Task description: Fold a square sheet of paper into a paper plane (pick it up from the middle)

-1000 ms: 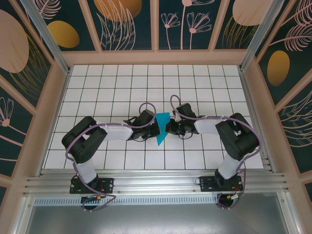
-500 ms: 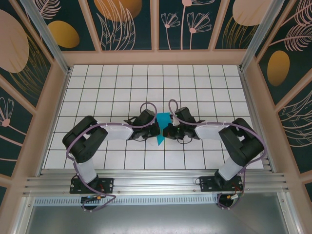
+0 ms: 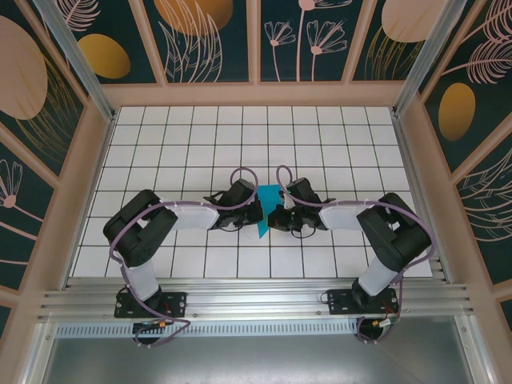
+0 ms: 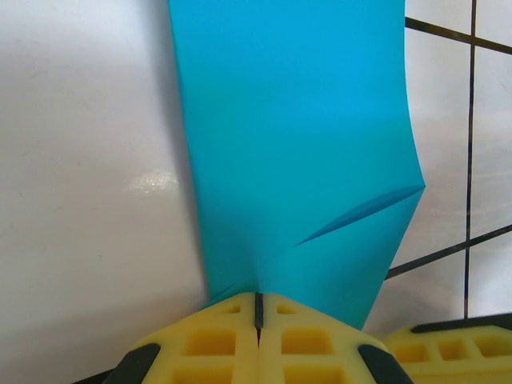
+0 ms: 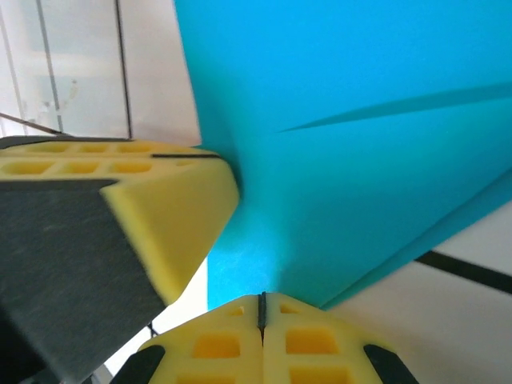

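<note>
Teal sheet of paper [image 3: 266,210]: already creased into a tapered shape, broad end toward the far side, point toward my bases. It sits over the middle of the worktop [image 3: 192,144], pinched between my two end effectors. I cannot tell whether its point touches the tiles.

Handling, as I judge it: very light, thin and limp. It bows between the two grips, and one loose flap stands off the main face in both wrist views. It will crumple or tear if the grips pull apart, and it will slip from a shallow pinch. Best held along a folded edge where the layers double up, close to the centre crease and not by a single loose corner.

Left end effector [image 4: 258,312]: jaws pressed flat together on the paper's near edge, gripping it. The sheet rises straight out of the seam.

Right end effector [image 5: 262,308]: likewise clamped on the paper, taking it from the opposite side. The left one shows just beside it at the left of that view, so the two grips are close together.

Pose, from above: left arm [image 3: 184,214] and right arm [image 3: 344,210] both reach inward, elbows out wide, forearms low and roughly level over the tiles. The wrists face each other across the sheet, nearly meeting.
</note>
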Controlling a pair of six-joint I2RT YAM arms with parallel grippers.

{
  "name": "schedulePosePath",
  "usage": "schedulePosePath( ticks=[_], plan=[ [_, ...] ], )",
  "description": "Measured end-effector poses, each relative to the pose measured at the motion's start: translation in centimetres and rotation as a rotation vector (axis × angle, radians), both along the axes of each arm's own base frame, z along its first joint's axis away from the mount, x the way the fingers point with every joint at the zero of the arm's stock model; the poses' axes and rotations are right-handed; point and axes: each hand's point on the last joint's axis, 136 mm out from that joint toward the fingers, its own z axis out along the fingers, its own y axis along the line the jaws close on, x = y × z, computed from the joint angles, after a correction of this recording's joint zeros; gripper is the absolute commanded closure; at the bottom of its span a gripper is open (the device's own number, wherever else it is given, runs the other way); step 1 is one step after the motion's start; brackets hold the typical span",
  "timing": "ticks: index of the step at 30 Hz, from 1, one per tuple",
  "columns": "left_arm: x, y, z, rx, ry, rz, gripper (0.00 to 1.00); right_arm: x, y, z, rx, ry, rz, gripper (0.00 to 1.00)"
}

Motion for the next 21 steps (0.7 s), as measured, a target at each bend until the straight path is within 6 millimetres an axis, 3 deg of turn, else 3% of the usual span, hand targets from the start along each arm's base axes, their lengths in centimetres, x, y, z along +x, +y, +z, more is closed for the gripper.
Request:
schedulePosePath(
  ticks=[7,13,21],
  plan=[
    [0.1,-0.1,0.0,0.001,-0.003,-0.005,0.93,-1.3,1.0,0.1,0.057,0.028,0.015,0.94],
    [0.2,-0.3,0.0,0.0,-0.004,-0.005,0.93,-1.4,0.8,-1.1,0.026,0.045,0.008,0.95],
    [0.3,-0.4,0.0,-0.002,-0.002,-0.008,0.93,-1.7,0.8,0.0,0.041,0.016,-0.009,0.94]
  ],
)
